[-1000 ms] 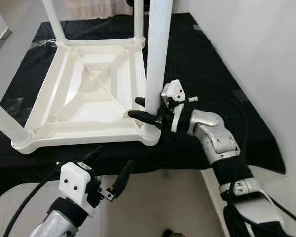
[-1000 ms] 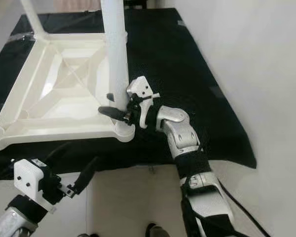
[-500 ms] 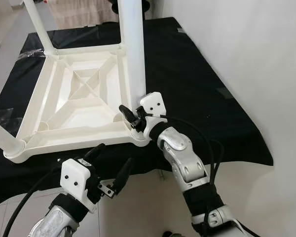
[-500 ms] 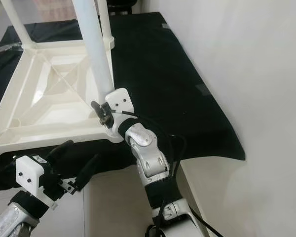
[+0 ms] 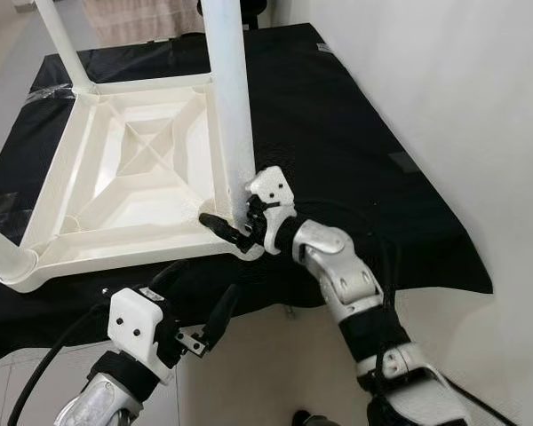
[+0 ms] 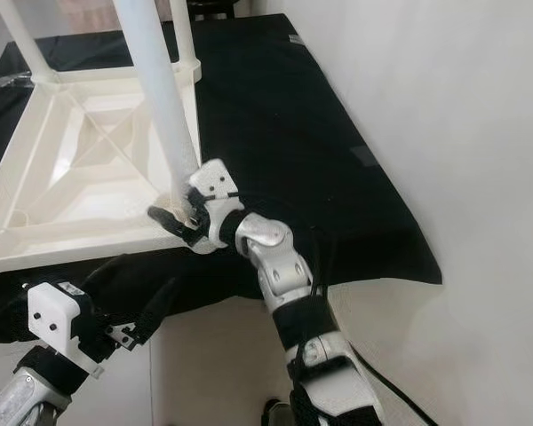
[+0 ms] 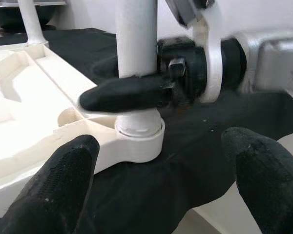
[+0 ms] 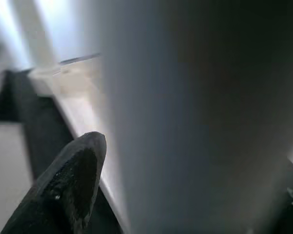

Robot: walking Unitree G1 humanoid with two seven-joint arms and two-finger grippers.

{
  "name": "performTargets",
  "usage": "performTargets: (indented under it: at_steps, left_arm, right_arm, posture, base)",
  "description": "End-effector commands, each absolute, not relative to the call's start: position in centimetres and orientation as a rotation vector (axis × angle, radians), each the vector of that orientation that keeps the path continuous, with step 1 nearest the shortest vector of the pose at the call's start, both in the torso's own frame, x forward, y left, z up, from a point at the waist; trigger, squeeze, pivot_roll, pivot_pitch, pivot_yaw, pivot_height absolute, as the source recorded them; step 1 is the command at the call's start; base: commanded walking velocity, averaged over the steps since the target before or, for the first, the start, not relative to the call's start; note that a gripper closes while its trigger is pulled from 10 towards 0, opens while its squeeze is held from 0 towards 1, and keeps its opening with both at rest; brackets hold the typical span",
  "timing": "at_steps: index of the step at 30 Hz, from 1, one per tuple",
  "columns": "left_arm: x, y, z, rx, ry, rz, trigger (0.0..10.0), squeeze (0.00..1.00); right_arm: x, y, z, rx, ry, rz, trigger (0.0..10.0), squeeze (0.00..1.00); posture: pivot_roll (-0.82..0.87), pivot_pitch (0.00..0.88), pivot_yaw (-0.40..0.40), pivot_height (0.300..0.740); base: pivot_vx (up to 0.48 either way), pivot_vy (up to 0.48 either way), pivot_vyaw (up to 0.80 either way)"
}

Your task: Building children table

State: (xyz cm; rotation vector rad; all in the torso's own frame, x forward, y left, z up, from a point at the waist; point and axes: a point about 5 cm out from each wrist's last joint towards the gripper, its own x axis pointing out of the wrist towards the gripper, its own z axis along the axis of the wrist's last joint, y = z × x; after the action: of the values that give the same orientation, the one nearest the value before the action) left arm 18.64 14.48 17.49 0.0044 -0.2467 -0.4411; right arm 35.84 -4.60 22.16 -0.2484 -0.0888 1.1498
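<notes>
The white children's table (image 5: 133,186) lies upside down on a bench covered in black cloth (image 5: 355,160). The right tool (image 5: 235,226) is open around the base of the near leg (image 5: 229,106), just above its corner socket. The left tool (image 5: 195,306) hovers below the bench edge, fingers spread wide and holding nothing.

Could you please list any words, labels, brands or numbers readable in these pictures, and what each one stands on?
None can be read: the upturned white table top, the leg between the right claw's open fingers, the black cloth, the wall and the left claw carry no legible print.
</notes>
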Motion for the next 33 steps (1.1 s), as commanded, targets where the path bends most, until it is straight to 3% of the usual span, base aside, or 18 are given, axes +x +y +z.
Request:
performTargets:
  at_steps: [1,6,7,19,23,25,27,28,29,31,33]
  left_arm:
    - [18.4,14.5,17.0,-0.003,-0.224,-0.433,10.0,0.00]
    - [18.2,14.6,17.0,-0.001,-0.222,-0.432,10.0,0.00]
    - [18.1,14.6,17.0,-0.002,-0.220,-0.433,10.0,0.00]
    - [18.0,14.6,17.1,0.000,-0.220,-0.430,10.0,0.00]
    - [18.0,14.6,17.2,-0.001,-0.222,-0.430,10.0,0.00]
    - [18.0,14.6,17.2,-0.001,-0.225,-0.431,10.0,0.00]
    - [18.0,14.6,17.2,-0.001,-0.225,-0.431,10.0,0.00]
    - [18.1,14.7,17.3,-0.001,-0.226,-0.430,10.0,0.00]
    - [18.2,14.7,17.3,-0.001,-0.228,-0.430,10.0,0.00]
    - [18.4,14.8,17.3,0.001,-0.229,-0.431,10.0,0.00]
    - [18.5,14.8,17.3,0.001,-0.230,-0.432,10.0,0.00]
  right_arm:
    - [35.3,-4.1,22.1,-0.239,-0.093,1.280,10.0,0.00]
    - [35.6,-4.9,22.8,-0.233,-0.067,1.434,10.0,0.00]
    - [35.9,-5.1,23.1,-0.215,-0.064,1.446,0.0,0.00]
    - [36.4,-6.7,23.1,-0.193,-0.072,1.400,0.0,0.00]
    - [36.9,-7.8,22.5,-0.203,-0.070,1.245,0.0,0.00]
    - [37.1,-8.6,20.9,-0.168,-0.041,0.988,0.0,0.00]
    - [37.1,-8.6,20.9,-0.168,-0.041,0.988,0.0,0.00]
    - [36.5,-8.5,19.1,-0.105,-0.008,0.698,0.0,0.00]
    - [34.3,-7.5,16.8,-0.077,0.041,0.569,0.0,0.00]
    - [31.4,-5.0,14.9,-0.046,0.071,0.533,0.0,0.00]
    - [31.2,-4.1,14.8,-0.054,0.062,0.573,0.0,0.00]
  posture:
    - [0.06,0.204,-0.018,0.740]
    - [0.06,0.214,-0.012,0.740]
    - [0.07,0.219,-0.011,0.740]
    - [0.06,0.229,-0.010,0.740]
    - [0.05,0.237,-0.014,0.740]
    - [0.05,0.244,-0.023,0.740]
    - [0.05,0.244,-0.023,0.740]
    - [0.03,0.248,-0.019,0.740]
    - [0.03,0.252,-0.007,0.740]
    - [0.03,0.242,-0.001,0.740]
    - [0.03,0.231,-0.002,0.740]
  base:
    - [0.000,0.000,0.00]
    - [0.000,0.000,0.00]
    - [0.000,0.000,0.00]
    - [0.000,0.000,0.00]
    - [0.000,0.000,0.00]
    - [0.000,0.000,0.00]
    - [0.000,0.000,0.00]
    - [0.000,0.000,0.00]
    - [0.000,0.000,0.00]
    - [0.000,0.000,0.00]
    - [0.000,0.000,0.00]
